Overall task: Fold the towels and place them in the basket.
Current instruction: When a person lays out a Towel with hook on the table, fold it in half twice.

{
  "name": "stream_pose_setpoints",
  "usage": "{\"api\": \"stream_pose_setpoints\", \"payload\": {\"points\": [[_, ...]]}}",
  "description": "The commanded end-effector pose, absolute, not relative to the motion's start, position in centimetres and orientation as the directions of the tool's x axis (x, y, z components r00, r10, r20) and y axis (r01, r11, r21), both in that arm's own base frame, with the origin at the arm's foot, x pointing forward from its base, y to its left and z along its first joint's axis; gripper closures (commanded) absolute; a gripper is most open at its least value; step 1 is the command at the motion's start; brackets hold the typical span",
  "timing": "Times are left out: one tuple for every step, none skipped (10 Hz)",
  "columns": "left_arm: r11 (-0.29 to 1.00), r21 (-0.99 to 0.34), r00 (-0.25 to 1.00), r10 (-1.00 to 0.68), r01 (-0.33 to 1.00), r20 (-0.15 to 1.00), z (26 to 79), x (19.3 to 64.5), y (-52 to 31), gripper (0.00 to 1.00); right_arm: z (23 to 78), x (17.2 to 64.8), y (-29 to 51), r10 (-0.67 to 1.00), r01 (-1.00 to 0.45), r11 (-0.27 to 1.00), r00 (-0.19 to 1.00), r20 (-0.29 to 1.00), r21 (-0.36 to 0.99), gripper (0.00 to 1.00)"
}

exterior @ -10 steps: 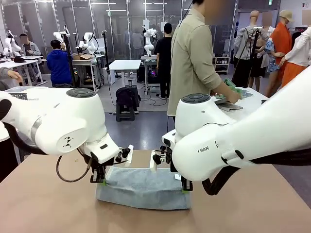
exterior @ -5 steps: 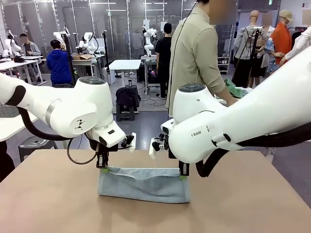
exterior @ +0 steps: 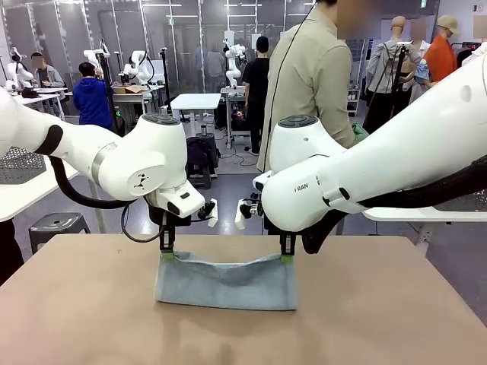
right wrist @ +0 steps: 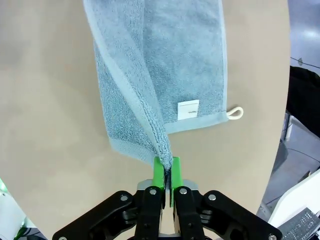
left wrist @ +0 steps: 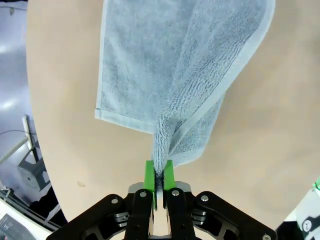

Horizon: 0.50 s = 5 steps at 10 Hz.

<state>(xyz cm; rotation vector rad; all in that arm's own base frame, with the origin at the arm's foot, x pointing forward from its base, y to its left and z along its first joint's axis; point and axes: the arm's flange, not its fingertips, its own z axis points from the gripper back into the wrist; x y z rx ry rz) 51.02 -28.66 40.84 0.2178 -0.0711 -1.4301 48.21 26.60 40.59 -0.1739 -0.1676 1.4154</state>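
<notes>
Front view: both my arms reach in over the middle of the tabletop [exterior: 76,319], elbows high and wrists turned straight down, with my left gripper [exterior: 166,255] and right gripper [exterior: 287,257] level with each other and well apart. Each is pinched tight on a top corner of the grey-blue towel [exterior: 226,283], with nothing but cloth between the green pads [left wrist: 149,172]. The towel's upper edge hangs between my two grips in a shallow sag. Its lower part lies on the tabletop, nearer the far edge than the near one and about midway between the left and right edges. A person [exterior: 308,84] in a beige shirt stands beyond the far edge. The left wrist view looks down my fingers and shows what the front cannot: the corner is bunched into a narrow fold between the pads, and the cloth falls away in two layers, the under one flat on the tabletop. The right wrist view shows the same doubled drape at my other hand, plus a small white label [right wrist: 188,110] on the flat layer and a pale loop [right wrist: 235,113] at its corner, lying on the tabletop.
</notes>
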Motion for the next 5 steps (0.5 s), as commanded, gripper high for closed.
{"api": "stream_pose_setpoints", "payload": {"points": [[0.14, 0.196, 0.164, -0.98, 0.971, -0.11, 40.75, 52.28, -28.78, 0.92, 40.28, 49.24, 26.54, 0.985, -0.962, 0.163, 0.17, -0.012, -0.22, 0.94], [0.111, 0.205, 0.135, -0.985, 0.972, -0.109, 40.55, 52.46, -28.72, 0.92, 40.2, 49.46, 26.37, 0.986, -0.965, 0.162, 0.167, -0.007, -0.207, 0.94], [0.132, 0.189, 0.149, -0.985, 0.973, -0.081, 40.74, 51.59, -28.49, 0.92, 40.14, 49.47, 26.33, 0.985, -0.966, 0.165, 0.17, -0.01, -0.198, 0.94], [0.132, 0.189, 0.149, -0.985, 0.973, -0.081, 40.74, 51.59, -28.49, 0.92, 40.27, 48.94, 26.19, 0.987, -0.964, 0.157, 0.159, 0.01, -0.213, 0.94], [0.132, 0.189, 0.149, -0.985, 0.973, -0.081, 40.74, 51.59, -28.49, 0.92, 40.27, 48.94, 26.19, 0.987, -0.964, 0.157, 0.159, 0.01, -0.213, 0.94]]}}
